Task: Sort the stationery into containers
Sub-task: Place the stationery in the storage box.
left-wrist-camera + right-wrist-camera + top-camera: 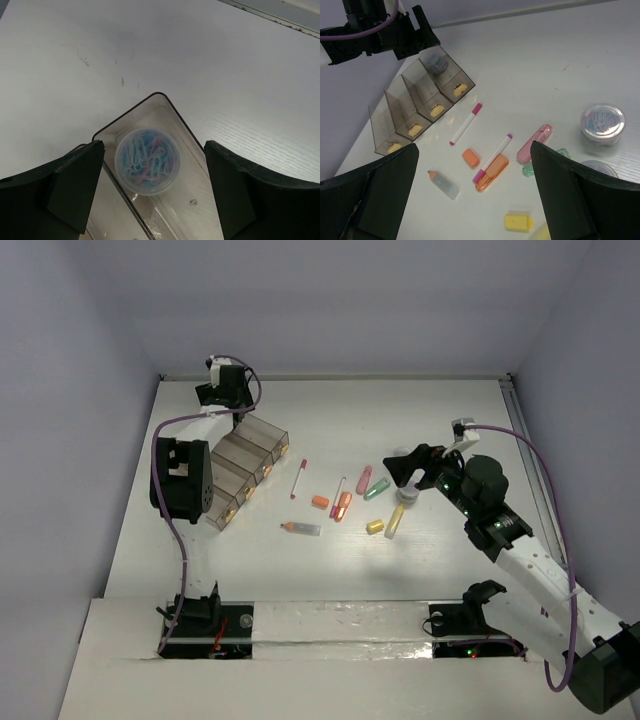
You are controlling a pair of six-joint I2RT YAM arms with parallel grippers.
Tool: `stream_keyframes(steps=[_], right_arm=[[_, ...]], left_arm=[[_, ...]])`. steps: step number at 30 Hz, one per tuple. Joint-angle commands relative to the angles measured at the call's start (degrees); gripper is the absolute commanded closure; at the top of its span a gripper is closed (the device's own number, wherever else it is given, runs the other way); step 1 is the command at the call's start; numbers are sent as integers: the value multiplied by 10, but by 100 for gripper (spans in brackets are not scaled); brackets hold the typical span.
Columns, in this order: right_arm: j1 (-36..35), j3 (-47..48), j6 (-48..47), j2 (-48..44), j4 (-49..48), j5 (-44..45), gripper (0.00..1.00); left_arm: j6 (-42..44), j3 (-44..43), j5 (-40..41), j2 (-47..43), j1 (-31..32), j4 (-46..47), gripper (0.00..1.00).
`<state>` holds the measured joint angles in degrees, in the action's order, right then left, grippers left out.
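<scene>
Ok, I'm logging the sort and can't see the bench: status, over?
Left gripper open above end container, clip tub inside it. Right gripper open over loose pens. Nothing in the way.

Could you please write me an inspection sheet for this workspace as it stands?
Surface: white table, faint marks only.
Job's things: four smoky containers in a row at left; a tub of paper clips sits in the far one; pens, highlighters and a second clip tub lie loose mid-table.
Clutter: nothing seen.
Grippers: left gripper open, straddling the tub without touching; right gripper open, empty, over the loose items.
Cables: purple cable on each arm, off the table's items.
Surroundings: plain pale walls on three sides; rail along the right edge.
</scene>
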<state>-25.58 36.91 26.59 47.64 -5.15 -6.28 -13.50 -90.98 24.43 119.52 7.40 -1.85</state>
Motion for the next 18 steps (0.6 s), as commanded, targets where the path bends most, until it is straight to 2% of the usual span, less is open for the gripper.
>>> stream_keyframes(steps=[1, 4, 8, 11, 12, 16, 18], right_arm=[[-3, 8, -4, -9, -25, 4, 1], [-3, 8, -6, -11, -24, 8, 1], [-3, 6, -7, -17, -23, 24, 1], [-3, 4, -7, -34, -17, 55, 0], [-3, 3, -7, -48, -15, 59, 0], [-3, -9, -7, -105, -4, 122, 0], [-3, -12, -8, -133, -1, 156, 0]], left_arm=[[1, -30, 5, -38, -3, 20, 21], [-2, -30, 0, -69, -3, 21, 20], [-4, -33, -7, -112, 42, 27, 23], [-4, -43, -22, -127, 124, 24, 23], [-3, -45, -24, -127, 173, 24, 23], [-22, -62, -80, -100, 279, 21, 22], [-38, -87, -110, -69, 313, 20, 22]])
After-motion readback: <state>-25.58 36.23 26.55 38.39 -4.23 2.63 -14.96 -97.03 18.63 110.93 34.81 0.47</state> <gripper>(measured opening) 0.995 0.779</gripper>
